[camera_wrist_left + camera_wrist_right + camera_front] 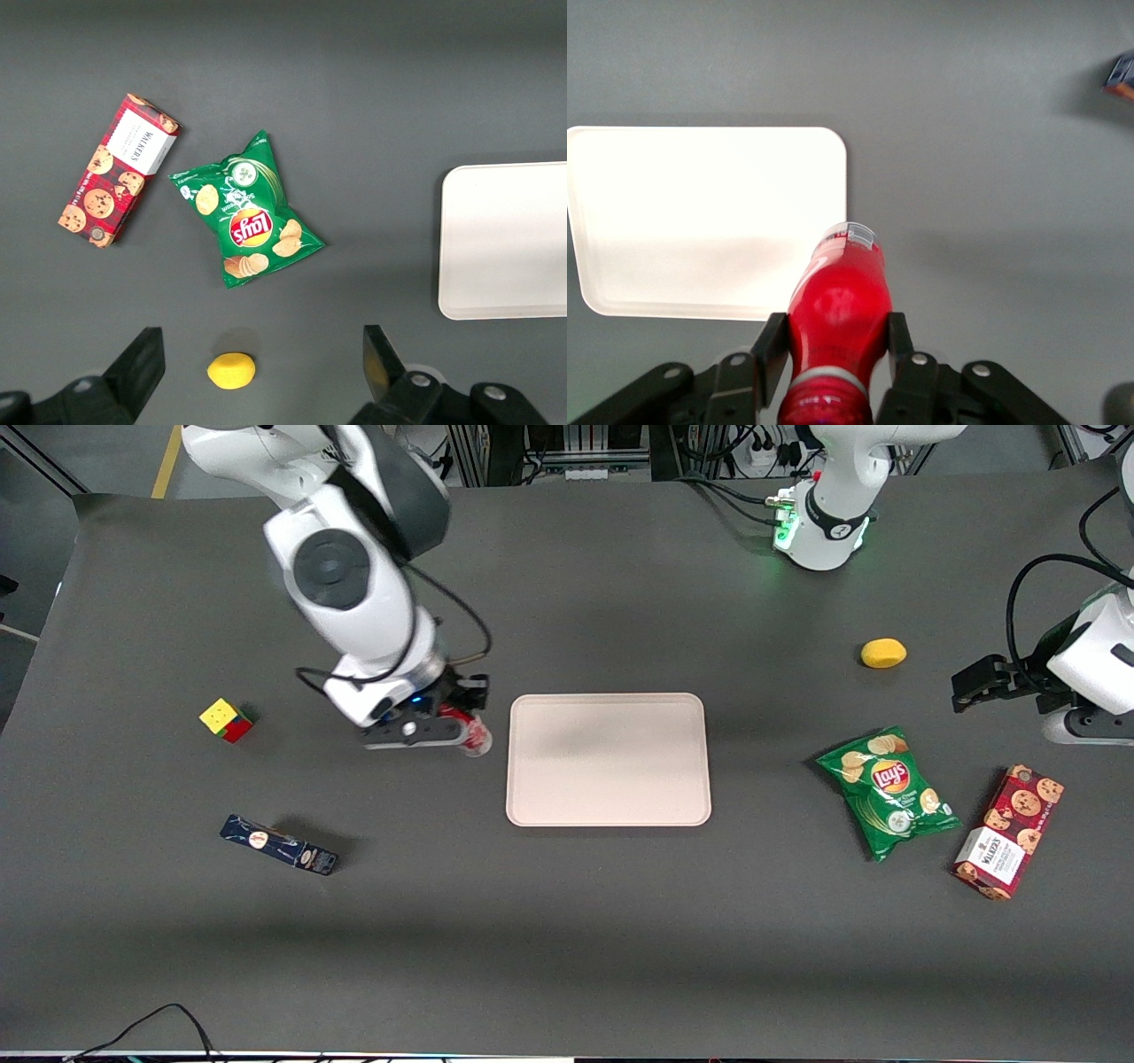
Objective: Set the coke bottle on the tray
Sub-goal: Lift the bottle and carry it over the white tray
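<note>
Right wrist view: tool [833, 354] clamped around coke bottle [840, 310].

Red coke bottle [837, 310], seemingly pale pink tray [608, 759]

- The right arm reaches down over the table, wrist bent low.
- Its pincer [837, 354] is clamped on the coke bottle [840, 301], one finger on each side.

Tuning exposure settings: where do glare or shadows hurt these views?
Right wrist view: the tray is blown out to near white, its rim lost; the coke bottle in the gripper stays readable. Front view: a soft shadow band crosses the tray.
</note>
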You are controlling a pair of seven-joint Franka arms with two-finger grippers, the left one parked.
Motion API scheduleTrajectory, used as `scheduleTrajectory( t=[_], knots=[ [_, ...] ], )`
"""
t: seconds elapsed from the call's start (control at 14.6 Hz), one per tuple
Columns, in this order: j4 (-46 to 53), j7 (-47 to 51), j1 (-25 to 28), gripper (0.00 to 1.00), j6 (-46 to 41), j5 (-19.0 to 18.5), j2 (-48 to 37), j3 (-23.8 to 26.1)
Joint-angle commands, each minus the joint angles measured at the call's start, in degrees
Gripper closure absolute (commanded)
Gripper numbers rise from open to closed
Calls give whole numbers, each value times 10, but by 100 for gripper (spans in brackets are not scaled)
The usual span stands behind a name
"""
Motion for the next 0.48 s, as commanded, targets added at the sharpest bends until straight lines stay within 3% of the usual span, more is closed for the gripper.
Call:
scheduleTrajectory(
  t=[0.0, 0.27, 0.41],
  knots=[
    [54, 101, 13, 100, -8, -46, 57, 46],
    [51, 118, 21, 100, 62, -50, 100, 51],
    [47, 118, 25, 100, 109, -70, 130, 51]
  ],
)
